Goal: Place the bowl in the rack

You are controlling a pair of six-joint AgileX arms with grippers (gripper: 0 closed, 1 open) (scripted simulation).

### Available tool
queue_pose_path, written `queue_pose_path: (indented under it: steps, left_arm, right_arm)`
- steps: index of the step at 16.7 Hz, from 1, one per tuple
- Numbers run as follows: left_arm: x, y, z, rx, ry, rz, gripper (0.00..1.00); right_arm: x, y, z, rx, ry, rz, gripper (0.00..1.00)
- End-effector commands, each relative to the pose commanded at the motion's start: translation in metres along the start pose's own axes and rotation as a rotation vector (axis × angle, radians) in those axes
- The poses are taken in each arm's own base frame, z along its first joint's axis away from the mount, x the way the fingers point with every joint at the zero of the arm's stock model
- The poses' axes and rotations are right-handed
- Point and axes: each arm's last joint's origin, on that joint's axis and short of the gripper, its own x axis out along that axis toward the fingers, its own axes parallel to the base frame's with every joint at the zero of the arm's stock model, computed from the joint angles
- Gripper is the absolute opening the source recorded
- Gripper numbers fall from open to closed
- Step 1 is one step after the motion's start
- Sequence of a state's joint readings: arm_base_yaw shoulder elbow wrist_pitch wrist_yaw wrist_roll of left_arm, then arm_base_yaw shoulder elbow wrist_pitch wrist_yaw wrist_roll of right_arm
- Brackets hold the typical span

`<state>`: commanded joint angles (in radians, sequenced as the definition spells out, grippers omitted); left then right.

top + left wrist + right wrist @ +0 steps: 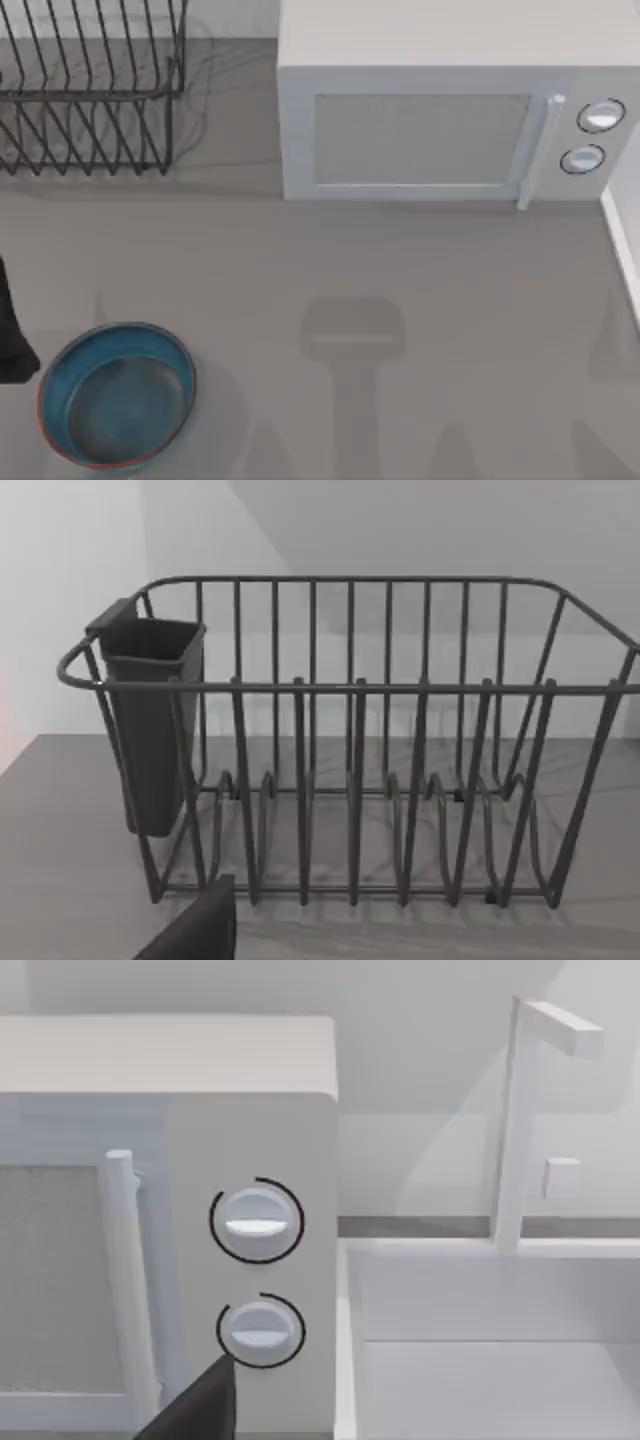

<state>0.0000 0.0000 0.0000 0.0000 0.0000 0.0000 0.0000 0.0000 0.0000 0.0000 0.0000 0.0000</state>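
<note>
The blue bowl [117, 394] with its thin reddish rim sits upright on the table at the front left. The black wire rack [92, 90] stands at the back left, well apart from the bowl; the left wrist view faces the rack [350, 750] head-on, with nothing in its plate slots. A dark part of my left arm [14, 330] shows at the table's left edge, just left of the bowl and not touching it. A dark corner of my left gripper [195, 932] shows in front of the rack. A dark corner of my right gripper [198, 1408] shows before the microwave's knobs.
A white microwave [440, 110] with its door shut stands at the back, right of the rack. A dark cutlery cup [150, 720] hangs on one end of the rack. A white sink [490, 1350] with a tap lies right of the microwave.
</note>
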Motion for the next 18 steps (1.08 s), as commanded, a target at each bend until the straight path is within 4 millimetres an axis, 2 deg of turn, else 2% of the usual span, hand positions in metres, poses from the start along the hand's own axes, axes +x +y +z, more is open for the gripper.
queue_pose_path:
  steps: [4,8,10,13,18]
  left_arm:
    - [0.000,-0.002,0.006,-0.017,0.032,-0.022,1.00]
    - [0.005,-0.013,0.033,-0.090,0.222,-0.110,1.00]
    - [0.014,-0.021,0.048,-0.128,0.388,-0.153,1.00]
    - [0.038,-0.040,0.065,-0.157,0.701,-0.185,1.00]
    - [0.083,-0.089,0.074,-0.116,1.187,-0.150,1.00]
  right_arm:
    - [0.000,0.000,0.000,0.000,0.000,0.000,1.00]
    - [0.000,0.000,0.000,0.000,0.000,0.000,1.00]
    - [0.000,0.000,0.000,0.000,0.000,0.000,1.00]
    - [0.000,0.000,0.000,0.000,0.000,0.000,1.00]
    - [0.000,0.000,0.000,0.000,0.000,0.000,1.00]
